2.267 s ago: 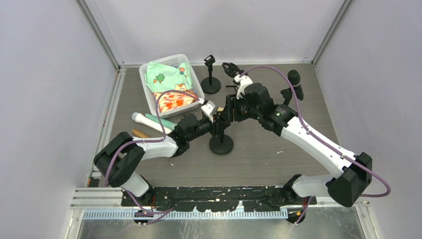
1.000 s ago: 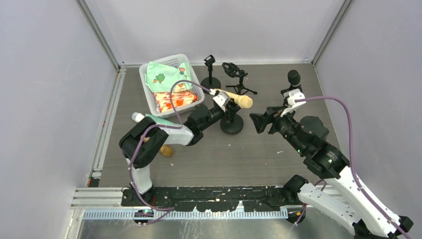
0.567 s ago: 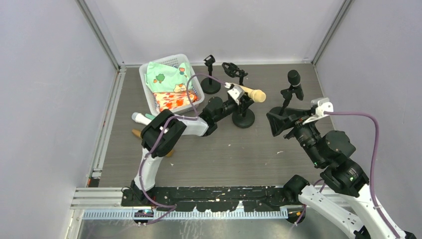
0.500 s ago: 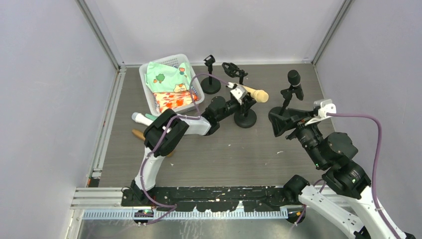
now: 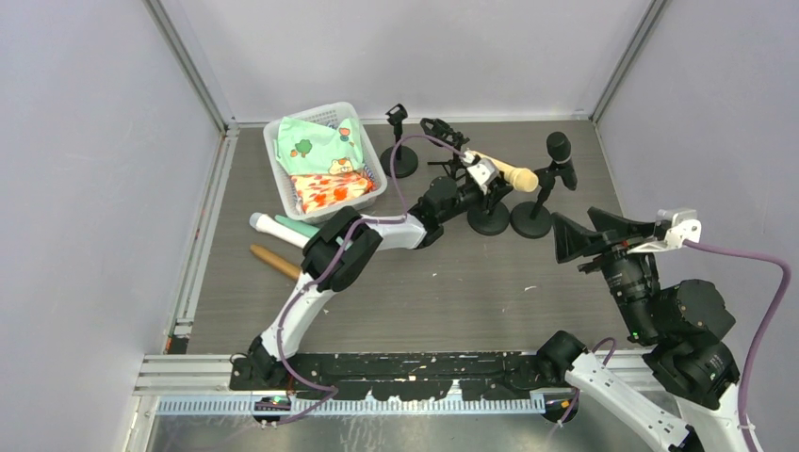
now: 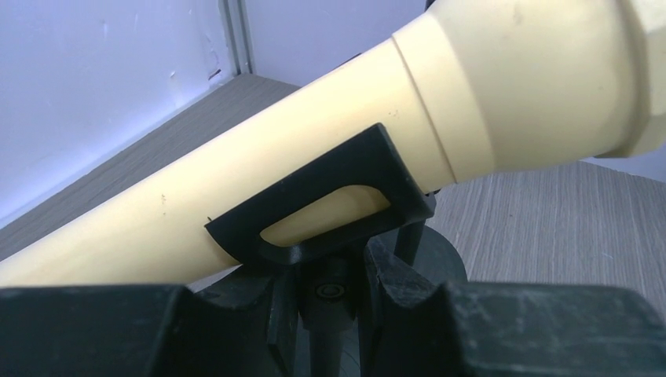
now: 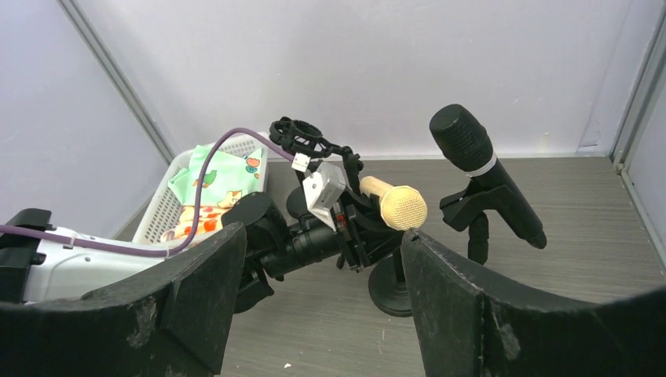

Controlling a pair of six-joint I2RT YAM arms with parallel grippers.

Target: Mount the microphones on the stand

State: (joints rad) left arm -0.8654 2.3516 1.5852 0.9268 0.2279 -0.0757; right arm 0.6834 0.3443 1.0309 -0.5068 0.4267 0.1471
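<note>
The left gripper (image 5: 487, 188) is clamped tight on the stem of a round-based stand (image 5: 488, 220), just under the clip. The clip carries the cream microphone (image 5: 510, 172), which lies tilted with its head to the right. Half a second ago this stand stood further left. Now its base sits just beside the second stand (image 5: 533, 222), which holds the black microphone (image 5: 560, 153). The right gripper (image 5: 573, 217) has drawn back further right, raised, its jaws wide with nothing between them. The left arm has stretched out, so the brown microphone (image 5: 274, 261) now lies partly uncovered on the table (image 5: 452, 292), near the white microphone (image 5: 267, 224) and mint green microphone (image 5: 303, 229) by the basket (image 5: 279, 179).
</note>
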